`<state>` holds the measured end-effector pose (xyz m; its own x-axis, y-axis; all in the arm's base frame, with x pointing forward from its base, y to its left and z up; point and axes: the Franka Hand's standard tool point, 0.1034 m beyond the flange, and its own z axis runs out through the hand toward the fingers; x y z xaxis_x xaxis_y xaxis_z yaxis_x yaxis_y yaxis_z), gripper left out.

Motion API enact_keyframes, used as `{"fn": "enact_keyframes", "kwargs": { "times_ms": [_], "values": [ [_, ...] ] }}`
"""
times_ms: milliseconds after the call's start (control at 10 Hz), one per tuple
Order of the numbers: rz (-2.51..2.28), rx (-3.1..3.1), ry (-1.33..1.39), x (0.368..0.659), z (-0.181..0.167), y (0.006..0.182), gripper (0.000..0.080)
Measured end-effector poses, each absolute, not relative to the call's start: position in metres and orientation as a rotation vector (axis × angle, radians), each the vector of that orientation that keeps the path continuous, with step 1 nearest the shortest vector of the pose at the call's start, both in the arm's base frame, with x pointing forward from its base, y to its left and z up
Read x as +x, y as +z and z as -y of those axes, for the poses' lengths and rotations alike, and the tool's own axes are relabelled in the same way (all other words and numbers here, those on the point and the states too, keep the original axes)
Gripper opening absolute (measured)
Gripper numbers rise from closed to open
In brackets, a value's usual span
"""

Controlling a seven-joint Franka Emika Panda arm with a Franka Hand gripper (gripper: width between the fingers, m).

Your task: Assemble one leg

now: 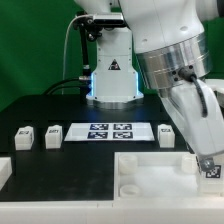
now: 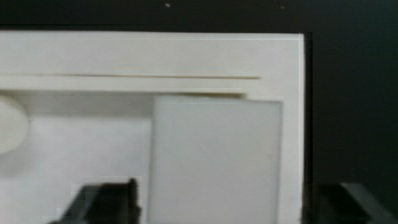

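Note:
My gripper (image 1: 207, 160) hangs over the right end of the large white base (image 1: 140, 172) at the exterior view's lower right. It is open around a leg (image 1: 210, 168), a small white block whose marker tag shows below the fingertips. In the wrist view the leg (image 2: 217, 150) stands as a pale upright block between the two dark fingers (image 2: 111, 205), over the base's top face (image 2: 107, 120), close to its edge. My gripper (image 2: 228, 205) shows only at its fingertips. A round hole of the base (image 2: 9, 125) is partly visible at the frame's edge.
The marker board (image 1: 108, 132) lies mid-table. Two loose legs (image 1: 25, 136) (image 1: 52, 135) stand to its left in the exterior view and one (image 1: 168, 133) to its right. The arm's pedestal (image 1: 112, 75) stands behind. Black table (image 2: 347, 100) lies beyond the base edge.

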<state>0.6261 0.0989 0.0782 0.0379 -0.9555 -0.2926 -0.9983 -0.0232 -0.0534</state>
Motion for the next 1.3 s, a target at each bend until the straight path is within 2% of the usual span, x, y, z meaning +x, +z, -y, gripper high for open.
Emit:
{"fn": "enact_keyframes", "kwargs": {
  "times_ms": [100, 200, 300, 500, 800, 1100, 1300],
  "values": [
    [-1.757, -2.297, 0.218, 0.6247, -0.1053, 0.0792, 0.0584],
    [-1.483, -2.478, 0.189, 0.6241, -0.1105, 0.0806, 0.0638],
    [-1.427, -2.503, 0.176, 0.6250, -0.1081, 0.0801, 0.0646],
    [-1.133, -2.653, 0.134, 0.6242, -0.1076, 0.0793, 0.0646],
    [-0.277, -2.934, 0.031, 0.6241, -0.1069, 0.0771, 0.0649],
    [-0.362, -2.917, 0.041, 0.6237, -0.1086, 0.0758, 0.0637],
    [-0.657, -2.858, 0.076, 0.6231, -0.1108, 0.0757, 0.0295]
  ]
}}
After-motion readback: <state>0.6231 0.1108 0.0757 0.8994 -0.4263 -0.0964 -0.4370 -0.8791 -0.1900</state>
